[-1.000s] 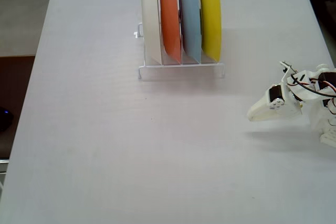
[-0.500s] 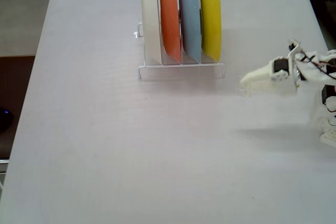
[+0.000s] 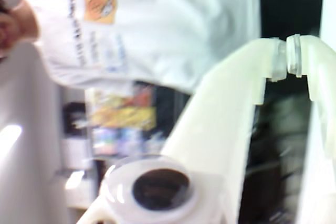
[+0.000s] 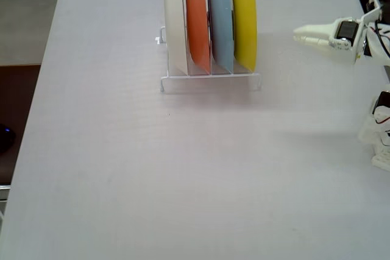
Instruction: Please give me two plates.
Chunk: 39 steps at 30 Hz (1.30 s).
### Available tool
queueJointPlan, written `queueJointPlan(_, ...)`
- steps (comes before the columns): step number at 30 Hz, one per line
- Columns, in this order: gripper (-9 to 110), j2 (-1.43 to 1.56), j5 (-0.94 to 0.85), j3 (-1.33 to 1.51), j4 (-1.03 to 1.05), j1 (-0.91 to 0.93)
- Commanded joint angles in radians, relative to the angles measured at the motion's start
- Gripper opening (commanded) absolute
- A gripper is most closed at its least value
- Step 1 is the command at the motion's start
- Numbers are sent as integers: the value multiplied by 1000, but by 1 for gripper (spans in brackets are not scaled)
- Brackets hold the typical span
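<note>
While the gripper (image 4: 298, 31) hangs above the table (image 4: 122, 168) at about three o'clock in the fixed view, its white fingers point toward nine o'clock and look drawn together with nothing between them. The wrist view agrees: the two fingertips (image 3: 278, 59) meet between two and three o'clock of that picture, their ends touching, and they hold nothing. That view is blurred and lies on its side, showing a person in a white shirt (image 3: 157, 24) across the top.

In the fixed view the gripper sits well apart from the rack (image 4: 210, 80), which stands at roughly twelve o'clock on the table. Four plates stand upright on edge in the rack's slots. Nearest the gripper, at the rack's three o'clock end, is the yellow plate (image 4: 245, 16). Just beside it toward nine o'clock stands the light blue plate (image 4: 220, 19), then the orange plate (image 4: 197, 22), and last the cream-white plate (image 4: 176, 22). Both task plates rest in the rack, untouched by the arm.
</note>
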Motion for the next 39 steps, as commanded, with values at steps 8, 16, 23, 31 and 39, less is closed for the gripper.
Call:
queueJointPlan(8,33,-305,-291,-356,146,95)
queueJointPlan(16,32,-589,-364,-578,173,124)
queueJointPlan(23,34,-787,-411,-723,196,135)
queueJointPlan(31,36,-962,-492,-881,227,161)
queueJointPlan(39,33,-1065,-580,-966,245,201)
